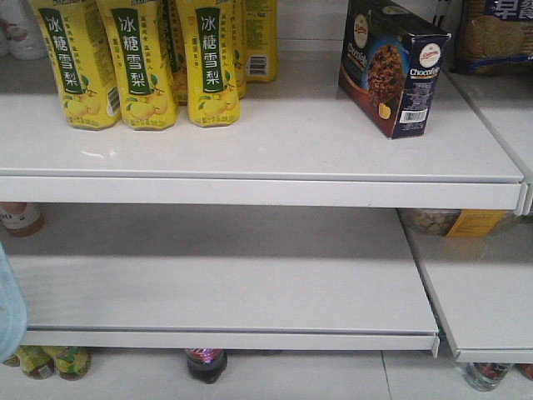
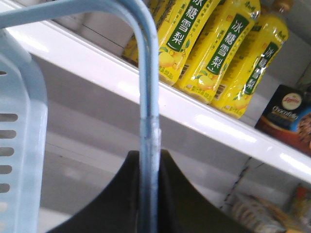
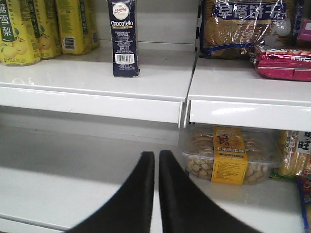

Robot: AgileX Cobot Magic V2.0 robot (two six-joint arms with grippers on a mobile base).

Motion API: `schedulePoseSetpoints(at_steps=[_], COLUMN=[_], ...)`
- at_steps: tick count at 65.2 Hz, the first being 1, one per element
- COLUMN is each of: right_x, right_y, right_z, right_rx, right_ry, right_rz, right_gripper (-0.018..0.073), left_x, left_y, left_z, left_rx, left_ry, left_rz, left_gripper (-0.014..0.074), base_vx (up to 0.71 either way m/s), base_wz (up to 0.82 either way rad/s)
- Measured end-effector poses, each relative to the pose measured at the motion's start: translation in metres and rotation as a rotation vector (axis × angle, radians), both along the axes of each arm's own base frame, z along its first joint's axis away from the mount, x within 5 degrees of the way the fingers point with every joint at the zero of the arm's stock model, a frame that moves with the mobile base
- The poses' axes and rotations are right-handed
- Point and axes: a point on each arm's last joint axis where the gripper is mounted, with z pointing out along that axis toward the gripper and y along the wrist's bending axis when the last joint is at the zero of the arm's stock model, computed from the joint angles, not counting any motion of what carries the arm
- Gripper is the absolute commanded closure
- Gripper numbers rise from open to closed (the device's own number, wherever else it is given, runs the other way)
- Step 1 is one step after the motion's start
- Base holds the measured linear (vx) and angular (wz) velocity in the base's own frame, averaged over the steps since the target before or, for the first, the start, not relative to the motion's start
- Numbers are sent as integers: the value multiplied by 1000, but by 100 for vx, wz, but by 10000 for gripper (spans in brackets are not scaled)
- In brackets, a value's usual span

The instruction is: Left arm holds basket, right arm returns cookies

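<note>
On upper shelf [image 1: 250, 150], cookies [image 1: 391, 67] upright; left claw [image 2: 148, 194] clamped on basket [image 2: 19, 126] handle, right claw [image 3: 156, 194] together, empty.

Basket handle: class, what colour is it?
Light blue handle; clearest in the left wrist view.

Glossy printed cardboard cookies [image 1: 391, 71] on a smooth white semi-gloss shelf [image 1: 250, 146]; beside the left gripper [image 2: 148, 194], the basket [image 2: 22, 141] of translucent plastic.

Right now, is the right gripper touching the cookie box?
Apart. In the right wrist view the right gripper hangs low with jaws nearly closed on nothing, while the cookie box stands on the upper shelf beyond.
</note>
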Motion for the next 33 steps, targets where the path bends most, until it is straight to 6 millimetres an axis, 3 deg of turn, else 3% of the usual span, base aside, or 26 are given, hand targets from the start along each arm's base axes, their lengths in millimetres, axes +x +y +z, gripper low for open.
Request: schedulePoseSetpoints(at_steps=[15,33], right_x=[0,0], right_y=[0,0], right_z=[0,0], right_rx=[-1,-1], right_ry=[3,4], right_rz=[-1,-1], right_gripper=[570,570], left_x=[-5,-5], left_y=[3,8], left_z=[-8,-15], left_rx=[222,284], left_ry=[16,90], left_rz=[56,101], left_gripper=[596,596], base_vx=[0,0], base_wz=[0,0])
